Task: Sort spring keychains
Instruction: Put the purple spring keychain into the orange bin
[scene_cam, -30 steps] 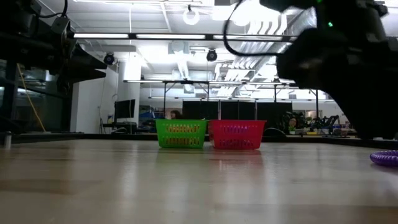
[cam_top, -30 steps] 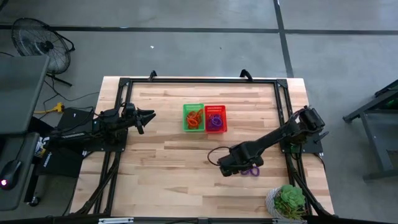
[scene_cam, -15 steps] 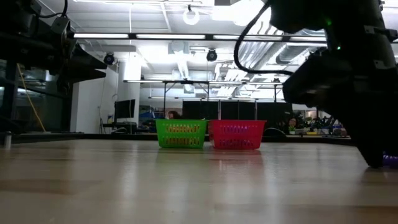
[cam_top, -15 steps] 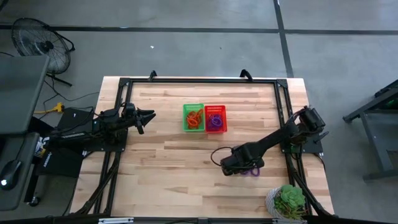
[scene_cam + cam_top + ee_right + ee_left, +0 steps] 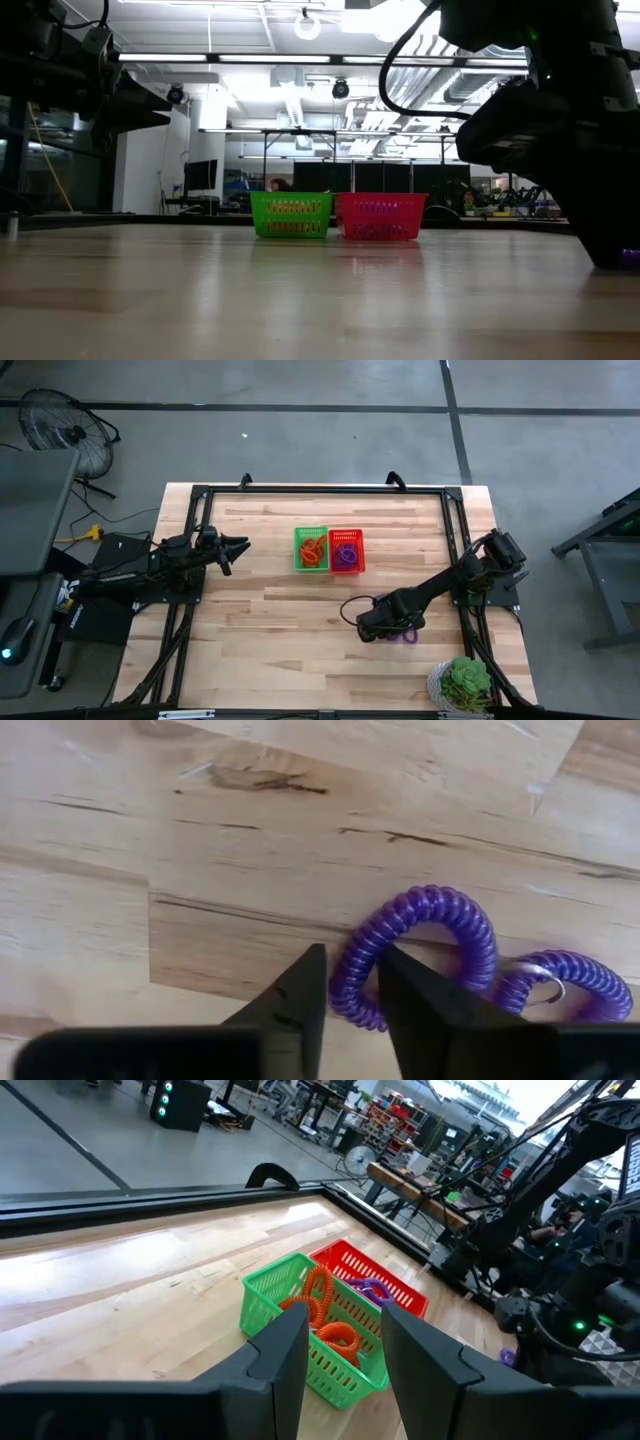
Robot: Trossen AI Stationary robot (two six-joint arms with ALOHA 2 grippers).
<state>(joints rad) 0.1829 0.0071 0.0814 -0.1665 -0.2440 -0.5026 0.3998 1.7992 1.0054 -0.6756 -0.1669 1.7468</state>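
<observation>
Right end effector (image 5: 348, 982) is down at the desk (image 5: 270, 610), fingers narrowly parted straddling the coil of a purple spring keychain (image 5: 415, 955), closing on it; coil not yet gripped and not lifted. That keychain lies flat on the wood, arching past the fingertips, and a second purple loop (image 5: 560, 982) touches it on the far side, long axis running across the wrist view. In the high view both sit at the desk's right front (image 5: 404, 635). Farther back, mid-desk, green basket (image 5: 311, 548) holds orange keychains (image 5: 325, 1320), red basket (image 5: 347, 550) beside it holds purple ones (image 5: 372, 1289). Left end effector (image 5: 238, 546) waits over the left edge, fingers apart, holding nothing.
</observation>
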